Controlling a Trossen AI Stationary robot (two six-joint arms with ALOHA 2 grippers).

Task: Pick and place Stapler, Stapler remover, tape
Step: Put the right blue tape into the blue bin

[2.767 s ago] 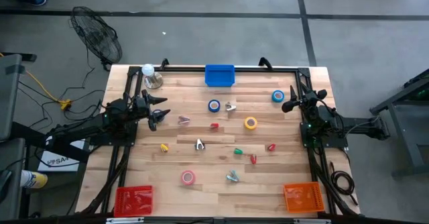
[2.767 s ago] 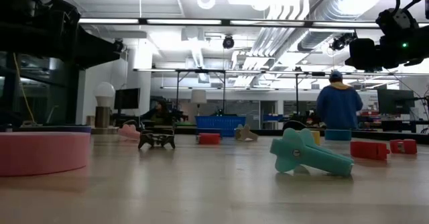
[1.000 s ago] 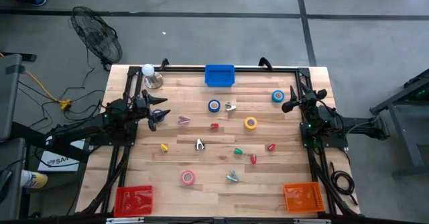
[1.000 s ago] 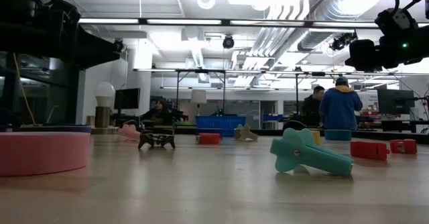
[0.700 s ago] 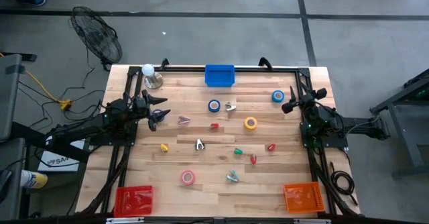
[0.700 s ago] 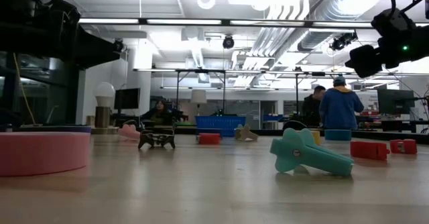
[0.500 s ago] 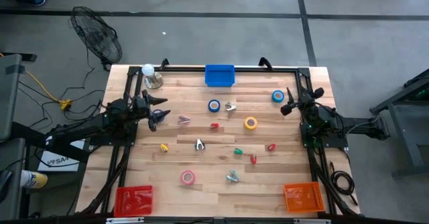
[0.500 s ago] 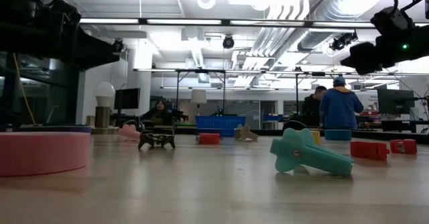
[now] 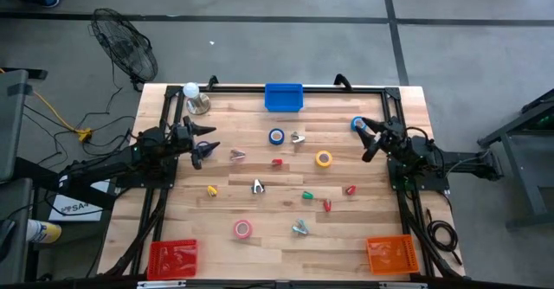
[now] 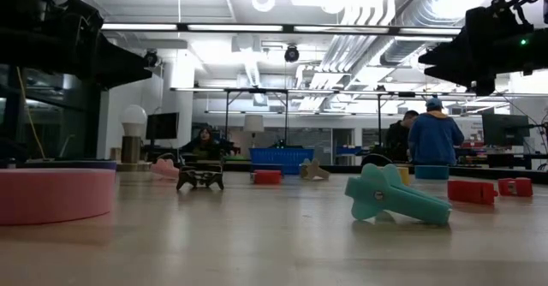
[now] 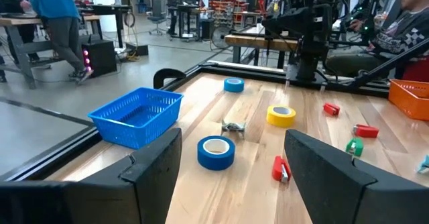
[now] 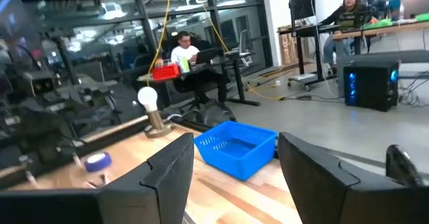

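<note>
Tape rolls lie flat on the wooden table: a blue roll (image 9: 276,137), a second blue roll (image 9: 357,123), a yellow roll (image 9: 324,158) and a pink roll (image 9: 242,229). Small staplers, red (image 9: 351,189), green (image 9: 306,195) and yellow (image 9: 211,190), and staple removers (image 9: 297,138) (image 9: 299,228) lie scattered mid-table. My left gripper (image 9: 206,145) hovers open at the left edge. My right gripper (image 9: 365,139) hovers open at the right edge, beside the second blue roll. Nothing is between the fingers of either.
A blue basket (image 9: 284,97) stands at the far edge, a red basket (image 9: 172,256) at the near left corner, an orange one (image 9: 391,254) at the near right. A light bulb (image 9: 194,99) stands at the far left. People (image 10: 432,140) are in the room beyond.
My right gripper has swung at the wrist from pointing at the far edge toward pointing across the table and at the blue basket, rolling as it went; its fingers stay open. No object on the table has moved.
</note>
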